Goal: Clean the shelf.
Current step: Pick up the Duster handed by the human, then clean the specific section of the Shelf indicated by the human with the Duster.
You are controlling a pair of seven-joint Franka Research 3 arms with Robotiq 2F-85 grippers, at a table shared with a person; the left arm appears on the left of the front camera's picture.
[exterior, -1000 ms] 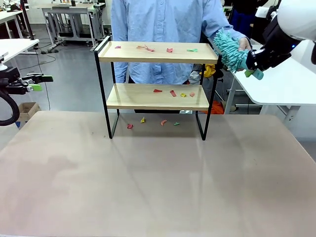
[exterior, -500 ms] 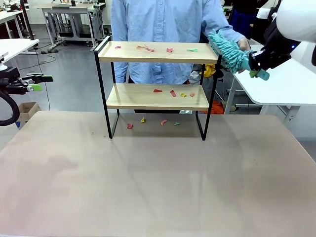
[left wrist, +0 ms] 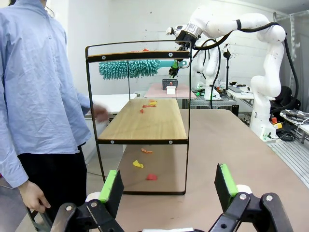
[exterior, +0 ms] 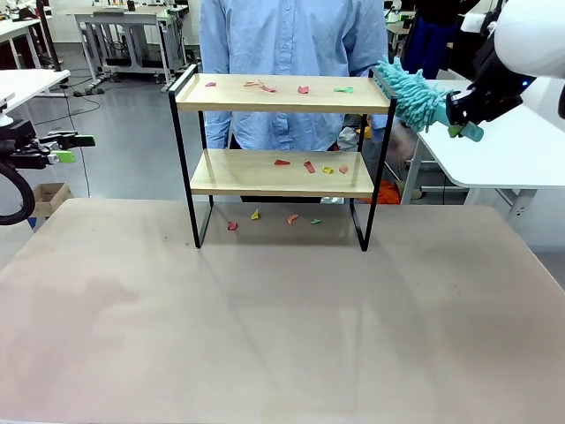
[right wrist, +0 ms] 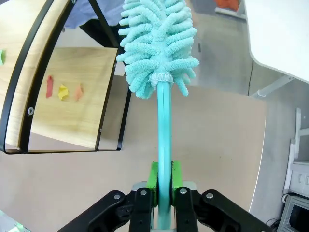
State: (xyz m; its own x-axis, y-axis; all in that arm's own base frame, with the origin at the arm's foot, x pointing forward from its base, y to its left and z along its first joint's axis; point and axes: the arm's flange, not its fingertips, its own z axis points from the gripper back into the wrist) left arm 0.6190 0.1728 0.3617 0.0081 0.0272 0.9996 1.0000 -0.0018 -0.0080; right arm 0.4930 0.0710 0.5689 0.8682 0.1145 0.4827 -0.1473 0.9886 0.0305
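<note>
Hardly begun: duster poised at the shelf's corner, every scrap in place

At the far left of the front view the left claw (exterior: 69, 147) hangs beyond the table's edge, its green-padded jaws spread wide and holding nothing. The table (exterior: 282, 336) fills the lower frame, a broad, smooth, pale-brown slab with a soft sheen.

In the upper centre, near the table's far edge, stands the shelf (exterior: 231, 94). It has two flat boards of light, matt wood carried in a thin black metal frame of straight rods with rounded corners. Nothing looks swept yet. Small paper-like scraps (exterior: 265, 87) in red, pink, yellow and green lie crumpled along the top board. More lie on the lower board (exterior: 238, 174) and on the table between the shelf's legs. A person (exterior: 291, 35) in a light-blue shirt stands right behind the shelf.

At the upper right is the duster (exterior: 411, 91), with a fluffy teal head of soft, noodle-like strands on a slim, smooth teal handle (right wrist: 163, 121). The head's tip is at the top board's right end; whether it touches the board or stops just short I cannot tell. The right claw (right wrist: 163, 176) is clamped tight on the handle's lower end.

By my judgement the whole sweep is left to do: top board, lower board, and probably the bits underneath.
</note>
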